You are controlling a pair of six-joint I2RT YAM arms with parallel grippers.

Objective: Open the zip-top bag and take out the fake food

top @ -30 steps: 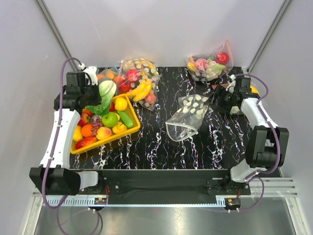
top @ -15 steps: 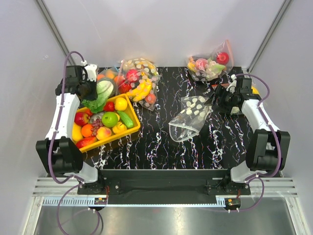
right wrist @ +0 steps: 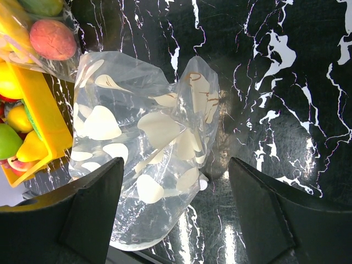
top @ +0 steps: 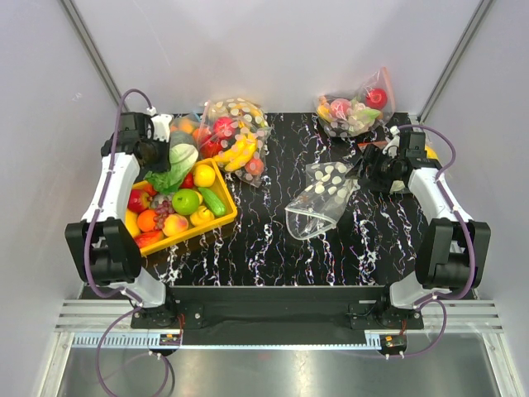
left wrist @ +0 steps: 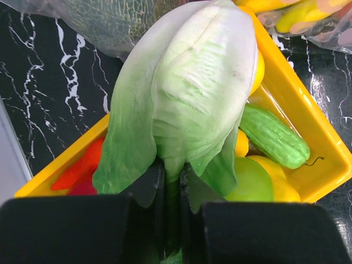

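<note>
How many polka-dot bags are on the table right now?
2. The zip-top bag lies mid-table, right of the yellow tray; a fuller dotted bag with bananas sits at the far edge. Others may be hidden.

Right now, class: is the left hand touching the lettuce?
Touching. In the left wrist view the left hand is clamped on the green base of the lettuce, no gap.

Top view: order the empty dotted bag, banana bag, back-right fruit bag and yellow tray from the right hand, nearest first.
1. Empty dotted bag, beside the right hand.
2. Fruit bag, back right.
3. Banana bag, back, left of centre.
4. Yellow tray, far left.
</note>
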